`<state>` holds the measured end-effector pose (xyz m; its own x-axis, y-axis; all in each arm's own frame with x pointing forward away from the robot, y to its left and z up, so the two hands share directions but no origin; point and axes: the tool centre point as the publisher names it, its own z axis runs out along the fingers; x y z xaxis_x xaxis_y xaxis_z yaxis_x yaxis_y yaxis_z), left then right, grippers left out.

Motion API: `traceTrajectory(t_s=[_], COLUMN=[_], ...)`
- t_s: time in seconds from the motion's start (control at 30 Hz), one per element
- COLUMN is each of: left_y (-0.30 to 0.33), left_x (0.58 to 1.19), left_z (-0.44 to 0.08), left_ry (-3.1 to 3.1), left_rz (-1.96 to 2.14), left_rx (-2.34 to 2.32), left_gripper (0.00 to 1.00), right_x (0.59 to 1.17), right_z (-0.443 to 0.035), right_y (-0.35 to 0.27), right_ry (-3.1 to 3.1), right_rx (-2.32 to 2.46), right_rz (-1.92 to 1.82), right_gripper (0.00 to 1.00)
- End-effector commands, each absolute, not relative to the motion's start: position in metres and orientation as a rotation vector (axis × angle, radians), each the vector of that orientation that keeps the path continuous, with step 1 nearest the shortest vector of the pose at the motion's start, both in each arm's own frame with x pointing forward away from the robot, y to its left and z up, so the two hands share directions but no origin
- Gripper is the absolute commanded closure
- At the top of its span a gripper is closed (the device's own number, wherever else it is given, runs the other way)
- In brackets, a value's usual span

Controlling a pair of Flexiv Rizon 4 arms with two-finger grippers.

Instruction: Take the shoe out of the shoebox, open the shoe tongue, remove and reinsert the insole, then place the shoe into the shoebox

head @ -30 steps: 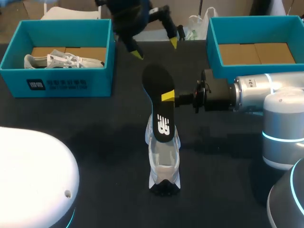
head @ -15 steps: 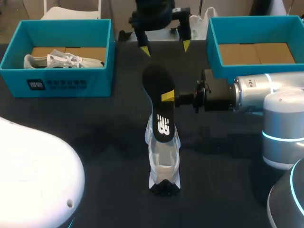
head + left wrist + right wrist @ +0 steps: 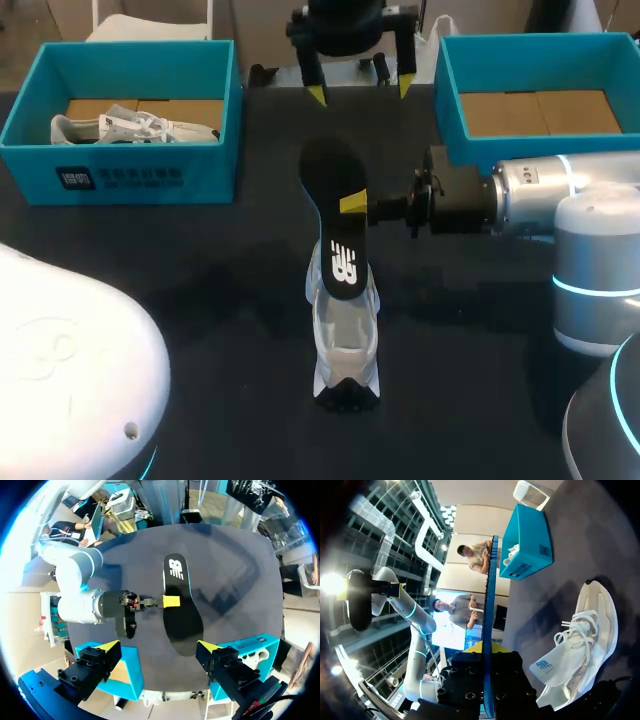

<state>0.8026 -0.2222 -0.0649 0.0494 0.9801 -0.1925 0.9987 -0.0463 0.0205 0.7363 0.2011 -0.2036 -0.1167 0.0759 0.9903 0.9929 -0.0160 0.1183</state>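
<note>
My right claw (image 3: 352, 204) is clamped on the black insole (image 3: 335, 215), held just above the white shoe (image 3: 345, 345) at the middle of the worktop (image 3: 200, 300), while my left claw (image 3: 361, 92) hangs with fingers spread at the far edge.

We see even overhead light in head view. The matte black table (image 3: 200, 300) is dim with no glare, and soft shadows pool beside the shoe (image 3: 345, 340) mid-frame. At right, the right arm (image 3: 540, 195) carries pale highlights on its silver link. At lower left, the left arm (image 3: 70, 370) is a bright white, out-of-focus mass. In left wrist view the table reads lighter grey, with faint broad shadows beside the insole (image 3: 180, 600). In right wrist view a ceiling light (image 3: 331, 582) flares white, and the insole is edge-on and dark.
</note>
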Motion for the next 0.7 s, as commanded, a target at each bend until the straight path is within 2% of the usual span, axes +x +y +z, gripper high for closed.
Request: traceTrajectory(t_s=[0.03, 0.37, 0.7], left_y=[-0.189, -0.154, -0.154], left_x=[0.79, 0.787, 0.787], left_z=[-0.068, -0.088, -0.088], left_ry=[1.932, 1.78, 1.78], left_rz=[-0.36, -0.607, -0.607], left_rx=[1.976, 1.496, 1.496], left_gripper=[0.0, 0.0, 0.0], right_x=[0.736, 0.736, 0.736], right_z=[-0.204, -0.204, -0.204], right_y=[0.203, 0.203, 0.203], right_ry=[-1.344, -1.344, -1.344], right_rx=[-1.226, -1.226, -1.226], right_rz=[-1.275, -1.275, -1.275], right_gripper=[1.0, 1.0, 1.0])
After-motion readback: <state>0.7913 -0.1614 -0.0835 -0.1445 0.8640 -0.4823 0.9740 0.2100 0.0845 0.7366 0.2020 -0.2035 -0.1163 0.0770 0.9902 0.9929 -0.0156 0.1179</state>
